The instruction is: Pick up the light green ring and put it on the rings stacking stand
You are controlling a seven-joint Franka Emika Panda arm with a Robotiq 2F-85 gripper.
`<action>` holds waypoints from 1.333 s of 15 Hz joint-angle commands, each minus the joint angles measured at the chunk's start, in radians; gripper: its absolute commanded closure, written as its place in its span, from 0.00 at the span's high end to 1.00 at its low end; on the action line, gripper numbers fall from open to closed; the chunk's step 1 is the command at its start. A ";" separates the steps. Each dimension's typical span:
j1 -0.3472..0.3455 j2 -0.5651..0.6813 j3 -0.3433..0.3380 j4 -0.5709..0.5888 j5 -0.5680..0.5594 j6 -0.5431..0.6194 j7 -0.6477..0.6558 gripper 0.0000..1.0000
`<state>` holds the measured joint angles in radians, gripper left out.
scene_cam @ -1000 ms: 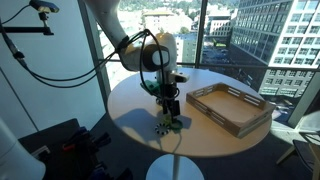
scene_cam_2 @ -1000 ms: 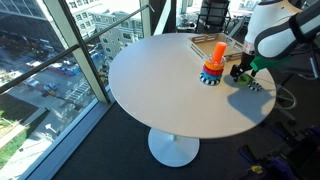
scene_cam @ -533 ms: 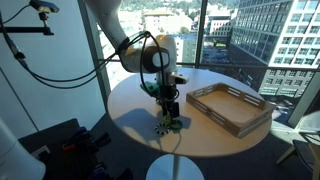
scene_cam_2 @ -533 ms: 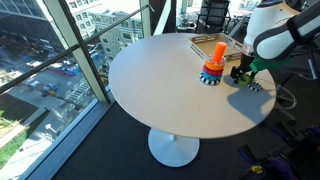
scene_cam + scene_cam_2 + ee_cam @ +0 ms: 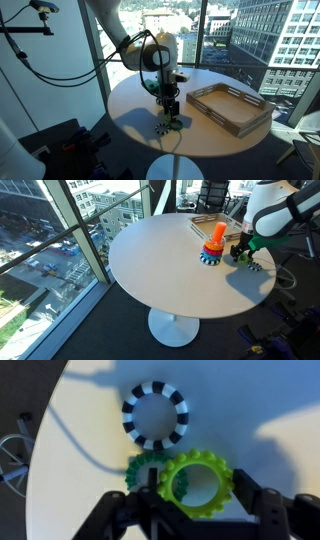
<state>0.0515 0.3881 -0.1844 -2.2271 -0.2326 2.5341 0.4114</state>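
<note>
My fingers (image 5: 247,498) are closed across the light green ring (image 5: 197,486), one on each outer side. The ring is above the white table (image 5: 90,480), partly overlapping a dark green ring (image 5: 140,472) to its left; a black-and-white ring (image 5: 156,412) lies farther off. In an exterior view, the stand (image 5: 212,242) rises nearby, left of my grip.

The light green ring (image 5: 200,459) looks knobbly plastic, the white table (image 5: 230,390) smooth and matt.
</note>
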 commanded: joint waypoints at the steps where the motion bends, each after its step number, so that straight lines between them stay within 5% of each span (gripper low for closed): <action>1: -0.007 -0.046 0.005 -0.009 0.034 -0.013 -0.009 0.50; 14: -0.041 -0.229 0.022 -0.010 0.106 -0.037 -0.023 0.50; 20: -0.068 -0.318 0.067 0.002 0.241 -0.107 -0.129 0.50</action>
<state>0.0119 0.1248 -0.1504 -2.2273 -0.0548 2.4835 0.3509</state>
